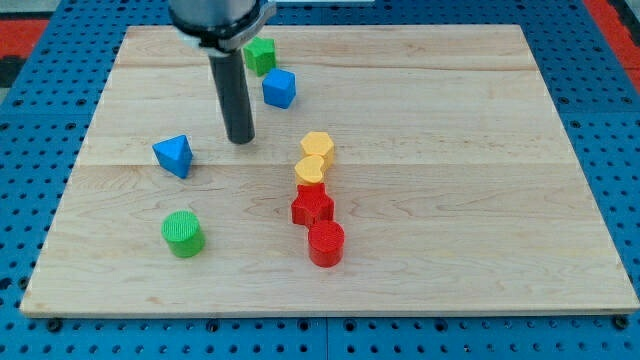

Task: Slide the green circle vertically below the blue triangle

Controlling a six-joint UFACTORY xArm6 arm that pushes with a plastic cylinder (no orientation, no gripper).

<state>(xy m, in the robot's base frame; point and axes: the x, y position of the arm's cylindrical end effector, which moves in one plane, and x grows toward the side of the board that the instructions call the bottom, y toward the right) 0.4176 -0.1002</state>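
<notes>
So the green circle [183,233] is sitting near the view's bottom left of the bench [450,200], already more or less under the blue triangle [174,155], just a touch to the view's right of it with a clear gap between them. It looks like a small solid puck with a ribbed top and a flat bottom, so my guess is it's light, rigid and slides easily on the smooth wood without tipping. No grabbing possible here since there's no gripper at all, so nothing to call spread or pinched; it's push only. I'd contact it low on its right-hand side wall, dead centre, because a round piece will probably squirt sideways if you hit it off-centre. My tip [240,139] is resting on the board up and to the right of the triangle, well apart from the circle. Further out: a green block [261,54] and a blue block [280,88] near the top, then a column right of centre with a yellow hexagon-ish block [317,146], a yellow heart-like one [311,169], a red star-ish block [312,206] and a red cylinder [326,243]. No brands, labels or writing I can read anywhere.
</notes>
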